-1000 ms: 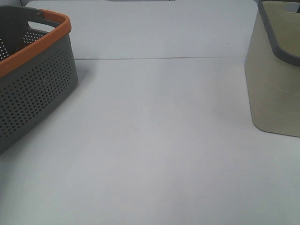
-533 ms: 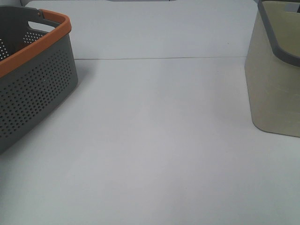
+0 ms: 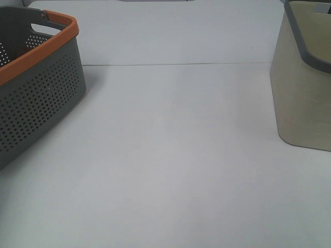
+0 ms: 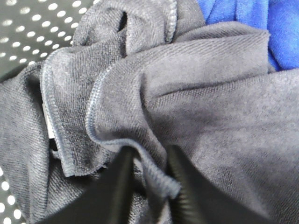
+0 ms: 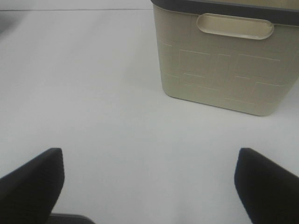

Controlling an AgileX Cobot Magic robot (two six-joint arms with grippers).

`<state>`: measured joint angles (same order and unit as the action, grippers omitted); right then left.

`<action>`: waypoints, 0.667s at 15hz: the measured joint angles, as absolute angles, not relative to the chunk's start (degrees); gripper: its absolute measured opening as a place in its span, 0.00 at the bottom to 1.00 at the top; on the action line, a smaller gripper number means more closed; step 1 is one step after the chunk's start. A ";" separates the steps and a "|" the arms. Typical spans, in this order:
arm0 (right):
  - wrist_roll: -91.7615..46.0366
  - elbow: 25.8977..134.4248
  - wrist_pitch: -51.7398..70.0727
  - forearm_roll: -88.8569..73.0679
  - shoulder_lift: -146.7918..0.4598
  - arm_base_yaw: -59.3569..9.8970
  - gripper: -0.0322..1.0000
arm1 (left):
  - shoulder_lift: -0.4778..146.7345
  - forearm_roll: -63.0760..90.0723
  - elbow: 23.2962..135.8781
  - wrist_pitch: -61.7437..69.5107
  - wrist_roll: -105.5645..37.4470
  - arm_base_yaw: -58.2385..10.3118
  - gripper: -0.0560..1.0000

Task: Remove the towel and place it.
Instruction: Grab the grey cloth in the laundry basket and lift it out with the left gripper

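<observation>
Down in the gray basket (image 4: 28,18), the left hand (image 4: 150,163) pinches the towel (image 4: 210,116). Next it must lift it out. The right hand (image 5: 148,158) is open, empty.

Soft, even overhead light is washing the white bench (image 3: 176,155), with only faint shadows pooling beside the perforated basket (image 3: 41,103) and the beige bin (image 3: 300,103). In the wrist view, the left gripper (image 4: 150,155) is blurring near the lens, perhaps from motion, while the towel (image 4: 210,116) weave is showing sharp.
</observation>
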<state>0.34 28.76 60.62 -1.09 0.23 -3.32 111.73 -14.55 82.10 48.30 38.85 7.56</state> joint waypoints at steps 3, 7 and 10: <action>0.34 28.76 60.62 -1.09 0.23 -3.32 0.96 | 111.73 -14.61 82.10 48.30 35.12 7.56 0.06; 0.34 28.76 60.62 -1.09 0.23 -3.32 0.96 | 111.50 -14.67 82.10 48.41 31.46 7.56 0.05; 0.34 28.76 60.62 -1.09 0.23 -3.32 0.96 | 107.14 -14.67 82.10 50.36 28.48 7.56 0.05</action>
<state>0.34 28.76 60.62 -1.09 0.23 -3.32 107.14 -14.67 82.10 50.36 28.48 7.56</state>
